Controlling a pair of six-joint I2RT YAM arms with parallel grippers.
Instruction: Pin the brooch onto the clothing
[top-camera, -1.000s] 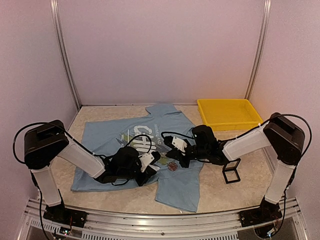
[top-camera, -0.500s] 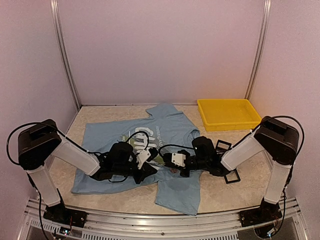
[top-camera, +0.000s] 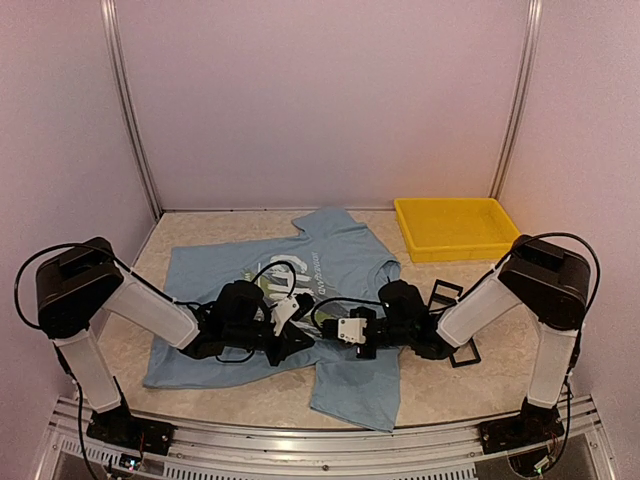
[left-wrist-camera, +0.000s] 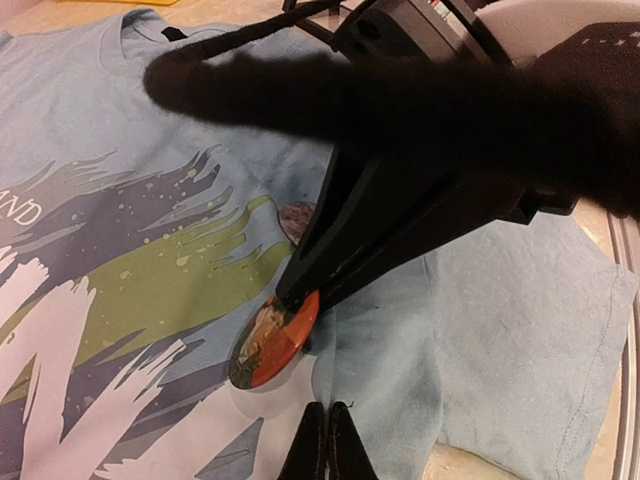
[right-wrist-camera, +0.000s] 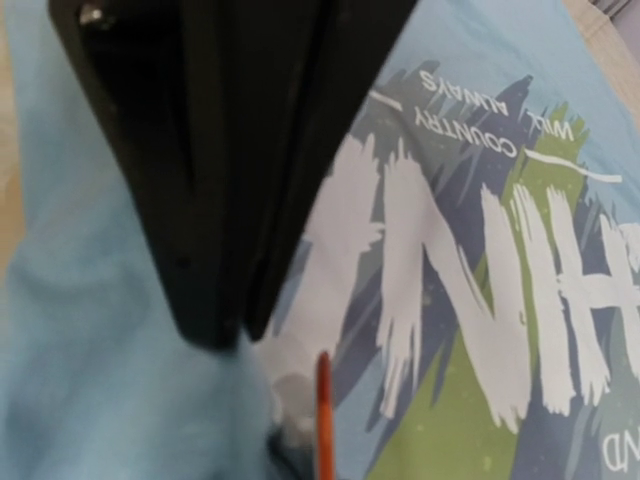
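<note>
Right claw (left-wrist-camera: 292, 290) was clamped on the upper rim of the round orange-and-dark brooch (left-wrist-camera: 272, 340), holding it tilted against the printed chest of the flat light blue T-shirt (left-wrist-camera: 480, 330), probably to aim its pin. On the near side hovered the left claw (left-wrist-camera: 327, 445), fingers together.

Saw orange brooch (left-wrist-camera: 272, 340) tilted on T-shirt (left-wrist-camera: 120, 130) print just ahead of tight-closed left claw (left-wrist-camera: 327, 445), pinched at far edge by right gripper (left-wrist-camera: 292, 295).

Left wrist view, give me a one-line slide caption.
The right hand, closed, touches the rim of a tilted orange brooch on the blue T-shirt.
</note>
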